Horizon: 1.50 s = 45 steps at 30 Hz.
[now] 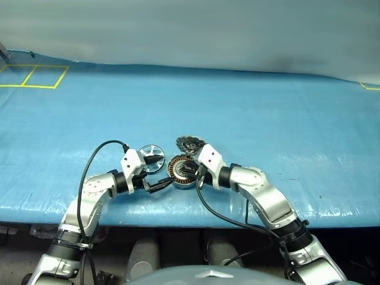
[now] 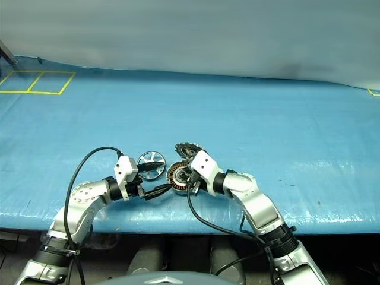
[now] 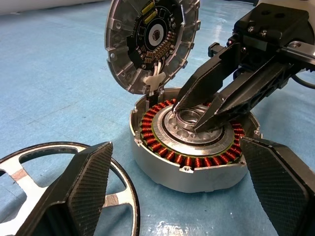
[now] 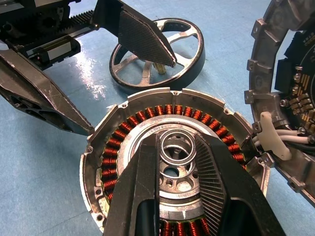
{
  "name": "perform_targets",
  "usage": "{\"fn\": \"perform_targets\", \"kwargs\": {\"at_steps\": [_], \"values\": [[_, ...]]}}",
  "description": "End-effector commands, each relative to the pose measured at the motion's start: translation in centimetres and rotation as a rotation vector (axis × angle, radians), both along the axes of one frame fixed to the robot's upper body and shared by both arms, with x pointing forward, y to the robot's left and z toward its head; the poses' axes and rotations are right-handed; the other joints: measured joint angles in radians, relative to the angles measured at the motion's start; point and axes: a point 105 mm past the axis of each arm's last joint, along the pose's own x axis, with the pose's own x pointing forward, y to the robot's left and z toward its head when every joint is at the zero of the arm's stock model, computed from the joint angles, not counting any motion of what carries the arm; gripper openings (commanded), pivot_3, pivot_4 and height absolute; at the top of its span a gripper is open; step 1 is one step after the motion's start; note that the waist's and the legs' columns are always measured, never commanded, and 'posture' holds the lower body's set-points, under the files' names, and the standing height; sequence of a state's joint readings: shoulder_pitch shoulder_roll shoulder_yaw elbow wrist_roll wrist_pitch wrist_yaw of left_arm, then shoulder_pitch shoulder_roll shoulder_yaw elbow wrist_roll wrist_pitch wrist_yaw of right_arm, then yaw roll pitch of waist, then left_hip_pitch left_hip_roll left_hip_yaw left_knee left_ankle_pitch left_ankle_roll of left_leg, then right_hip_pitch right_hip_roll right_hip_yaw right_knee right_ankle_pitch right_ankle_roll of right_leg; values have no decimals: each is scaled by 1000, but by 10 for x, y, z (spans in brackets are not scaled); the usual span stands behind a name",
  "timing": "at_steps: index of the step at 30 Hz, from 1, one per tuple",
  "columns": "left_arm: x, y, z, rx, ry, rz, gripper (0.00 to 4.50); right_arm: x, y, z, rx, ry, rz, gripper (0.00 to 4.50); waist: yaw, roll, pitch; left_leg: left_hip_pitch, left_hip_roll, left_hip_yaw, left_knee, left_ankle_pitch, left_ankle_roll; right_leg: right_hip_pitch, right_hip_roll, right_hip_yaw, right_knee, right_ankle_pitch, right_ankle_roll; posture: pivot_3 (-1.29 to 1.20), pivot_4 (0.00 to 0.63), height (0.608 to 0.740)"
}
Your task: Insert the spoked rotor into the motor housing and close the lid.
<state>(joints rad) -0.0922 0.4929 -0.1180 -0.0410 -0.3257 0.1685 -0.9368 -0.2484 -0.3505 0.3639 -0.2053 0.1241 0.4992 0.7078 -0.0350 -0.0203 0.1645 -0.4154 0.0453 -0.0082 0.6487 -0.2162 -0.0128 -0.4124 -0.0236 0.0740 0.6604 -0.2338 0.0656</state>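
Observation:
The motor housing (image 1: 177,173) sits on the blue table, its copper windings (image 4: 110,157) showing. Its lid (image 1: 190,143) stands open, hinged upright at the far rim, toothed dark face (image 3: 153,37) toward me. My right gripper (image 4: 176,143) points down into the housing's middle, shut on a small metal ring (image 3: 193,117) over the central hole. The spoked rotor (image 1: 146,152) lies just left of the housing. My left gripper (image 1: 159,173) is open, one finger (image 3: 86,184) over the rotor and the other (image 3: 275,187) near the housing's front.
A blue sheet (image 1: 267,119) covers the table, and its front edge (image 1: 332,217) runs close below the arms. Yellow tape squares (image 1: 35,77) mark the far left corner. A pale wall (image 1: 190,29) closes off the back.

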Motion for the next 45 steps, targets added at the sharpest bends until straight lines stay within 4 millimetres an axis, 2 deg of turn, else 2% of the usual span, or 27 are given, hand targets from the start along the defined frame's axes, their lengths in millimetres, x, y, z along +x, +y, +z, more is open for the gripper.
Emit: {"fn": "perform_targets", "kwargs": {"at_steps": [1,28,45], "values": [[2,1,13,-4,-60,1,4500,-1,3,8,16,-37,19,708,0,0,0,0,0,0,0,0,0,0,0,0,0,0,0,0,150,740],[3,-1,11,-3,-58,-3,4500,-2,-3,4,-12,-36,6,708,0,0,0,0,0,0,0,0,0,0,0,0,0,0,0,0,150,740],[3,-3,11,-4,-56,-7,4500,0,-2,14,3,-70,3,708,0,0,0,0,0,0,0,0,0,0,0,0,0,0,0,0,150,740]]}}
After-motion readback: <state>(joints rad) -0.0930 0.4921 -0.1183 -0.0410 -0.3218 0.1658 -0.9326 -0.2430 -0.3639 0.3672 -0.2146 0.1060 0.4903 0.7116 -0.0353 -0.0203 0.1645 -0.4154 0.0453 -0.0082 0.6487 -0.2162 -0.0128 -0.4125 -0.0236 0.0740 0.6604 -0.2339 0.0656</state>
